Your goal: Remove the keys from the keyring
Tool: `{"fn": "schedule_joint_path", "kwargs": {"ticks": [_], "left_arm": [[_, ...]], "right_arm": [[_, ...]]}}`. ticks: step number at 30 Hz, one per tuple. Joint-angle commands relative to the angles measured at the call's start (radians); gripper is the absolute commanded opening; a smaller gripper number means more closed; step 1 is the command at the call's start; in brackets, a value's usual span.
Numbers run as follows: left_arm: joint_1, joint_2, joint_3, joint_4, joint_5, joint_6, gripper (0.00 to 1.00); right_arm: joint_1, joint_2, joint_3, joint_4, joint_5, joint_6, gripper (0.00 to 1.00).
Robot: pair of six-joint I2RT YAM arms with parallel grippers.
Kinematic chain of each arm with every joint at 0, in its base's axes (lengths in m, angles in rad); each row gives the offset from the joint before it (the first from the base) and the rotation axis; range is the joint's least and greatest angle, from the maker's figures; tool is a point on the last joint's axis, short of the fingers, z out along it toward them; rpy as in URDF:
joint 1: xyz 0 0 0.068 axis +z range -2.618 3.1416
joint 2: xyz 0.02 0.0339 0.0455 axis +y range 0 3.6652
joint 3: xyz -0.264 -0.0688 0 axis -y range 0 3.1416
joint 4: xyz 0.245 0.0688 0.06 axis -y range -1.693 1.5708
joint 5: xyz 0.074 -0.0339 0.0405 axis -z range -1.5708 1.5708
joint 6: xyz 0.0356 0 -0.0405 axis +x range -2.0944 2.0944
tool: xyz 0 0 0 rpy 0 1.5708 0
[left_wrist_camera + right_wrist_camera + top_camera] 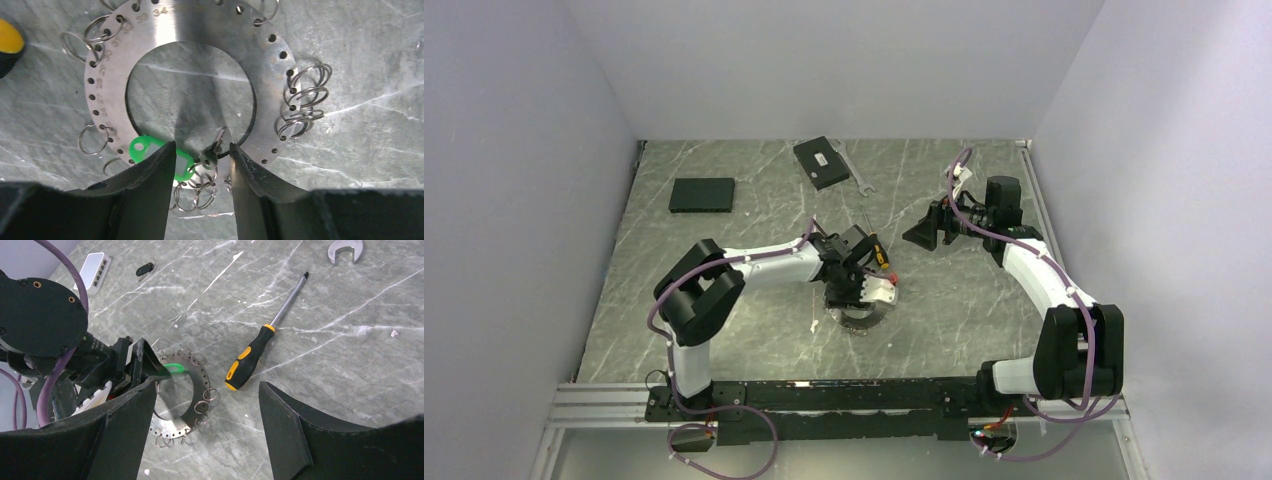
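The left claw [202, 150] hangs low over the bench [964, 320], its jaws spread and pinching nothing. They straddle the near arc of the keyring [165, 30], a flat steel hoop punched with holes all round. The green tag [145, 147] lies just off the claw's left finger, partly tucked under it. A small metal key on a wire ring sits between the two fingers, and a bunch of further rings [305, 100] fringes the hoop out beyond the right finger. I judge the step in hand to be lining up for the grip on that one key, with a black key already off the hoop. The next move calls for a narrow, careful closing that takes the key alone and misses the tag. After that it needs a twist or pull, while something pins the hoop so it does not slide. The only writing that reads is the row of stamped numbers beyond the left finger: 34 and 33 are plain, and 32 down to about 27 are fainter. No brand shows. The yellow-and-black screwdriver [247, 360] lies on the bench between the two claws, near the hoop. The right claw [206, 385] is raised, also spread wide and holding nothing, with the hoop below and ahead of it. A wrench [345, 250] lies far beyond it.
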Motion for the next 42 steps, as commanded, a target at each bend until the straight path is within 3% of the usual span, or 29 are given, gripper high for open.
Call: {"fn": "schedule_joint_path", "kwargs": {"ticks": [1, 6, 10, 17, 29, 30, 32, 34, 36, 42], "left_arm": [[-0.011, 0.019, 0.039, -0.047, 0.053, 0.025, 0.49], [-0.011, 0.057, 0.068, -0.076, 0.037, 0.011, 0.44], [-0.011, 0.060, 0.096, -0.100, 0.033, -0.008, 0.33], [0.014, -0.029, 0.110, -0.117, 0.056, -0.065, 0.00], [0.200, -0.187, 0.040, -0.151, 0.168, -0.167, 0.00], [0.206, -0.191, 0.036, -0.145, 0.165, -0.168, 0.01], [0.204, -0.184, 0.040, -0.120, 0.152, -0.189, 0.29], [0.201, -0.160, 0.065, -0.101, 0.171, -0.229, 0.46], [0.193, -0.126, 0.088, -0.088, 0.185, -0.266, 0.50], [0.134, -0.037, 0.108, -0.062, 0.101, -0.290, 0.51]], "right_arm": [[-0.005, -0.010, 0.003, 0.042, -0.024, 0.001, 0.79], [-0.005, -0.006, 0.004, 0.041, -0.025, 0.001, 0.79], [-0.005, -0.009, 0.004, 0.040, -0.024, -0.004, 0.79], [-0.005, -0.010, 0.002, 0.040, -0.026, -0.007, 0.79], [-0.005, 0.001, 0.003, 0.032, -0.036, -0.016, 0.79], [-0.005, 0.004, 0.003, 0.034, -0.036, -0.014, 0.79], [-0.004, 0.011, 0.004, 0.036, -0.037, -0.009, 0.79], [-0.005, 0.017, 0.006, 0.036, -0.039, -0.007, 0.79], [-0.006, 0.017, 0.009, 0.028, -0.038, -0.010, 0.79], [-0.006, 0.002, 0.005, 0.031, -0.031, -0.009, 0.79]]}}
